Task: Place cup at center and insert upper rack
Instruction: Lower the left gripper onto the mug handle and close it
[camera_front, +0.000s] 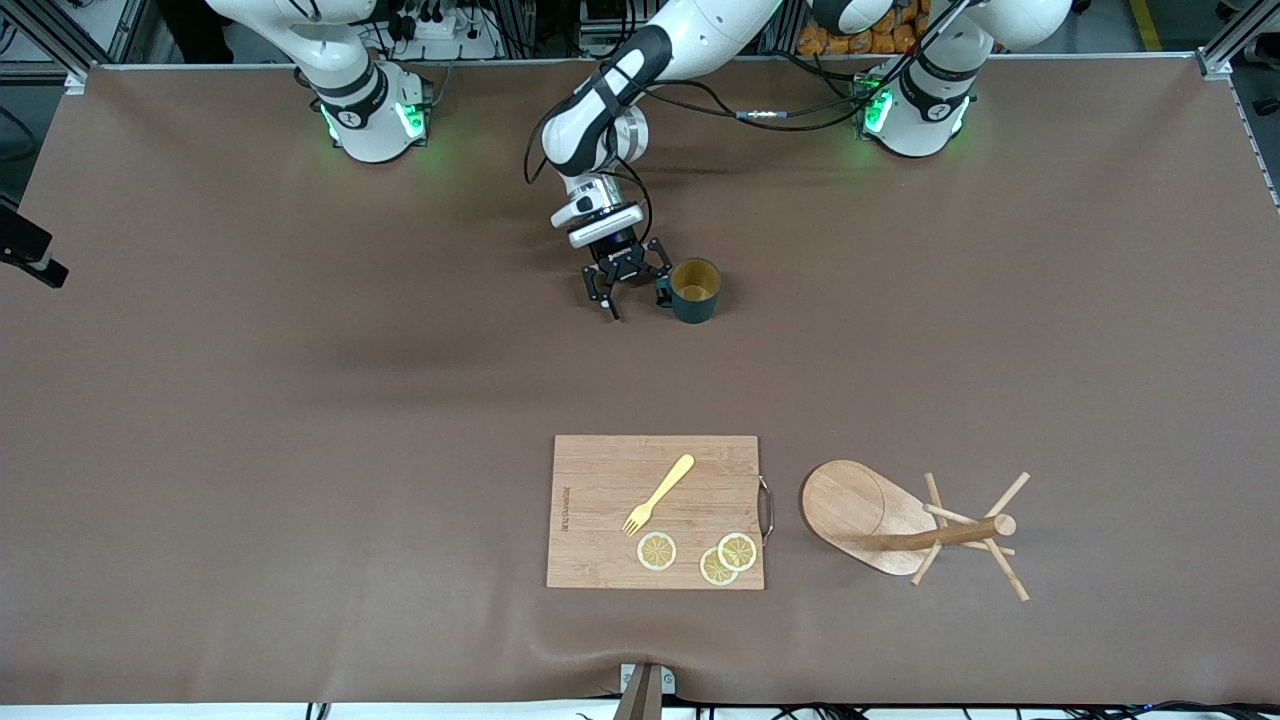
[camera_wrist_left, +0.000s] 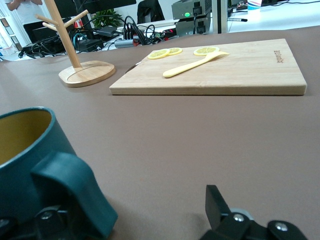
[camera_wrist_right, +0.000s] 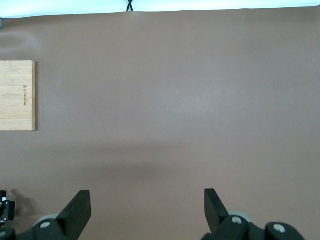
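Observation:
The cup (camera_front: 695, 290), dark teal with a yellowish inside, stands upright on the table mat, its handle turned toward my left gripper (camera_front: 630, 284). That gripper is down at table height right beside the cup and open; in the left wrist view the cup (camera_wrist_left: 25, 155) and its handle (camera_wrist_left: 70, 190) cover one finger, and the gap of the left gripper (camera_wrist_left: 135, 200) holds nothing. The upper rack (camera_front: 900, 525), a wooden mug tree, stands upright nearer the front camera, toward the left arm's end. My right gripper (camera_wrist_right: 146, 195) is open and empty above bare mat; the right arm waits.
A wooden cutting board (camera_front: 655, 512) lies beside the rack's base, nearer the front camera than the cup. A yellow fork (camera_front: 660, 492) and three lemon slices (camera_front: 700, 555) lie on it. The board's edge (camera_wrist_right: 17, 95) shows in the right wrist view.

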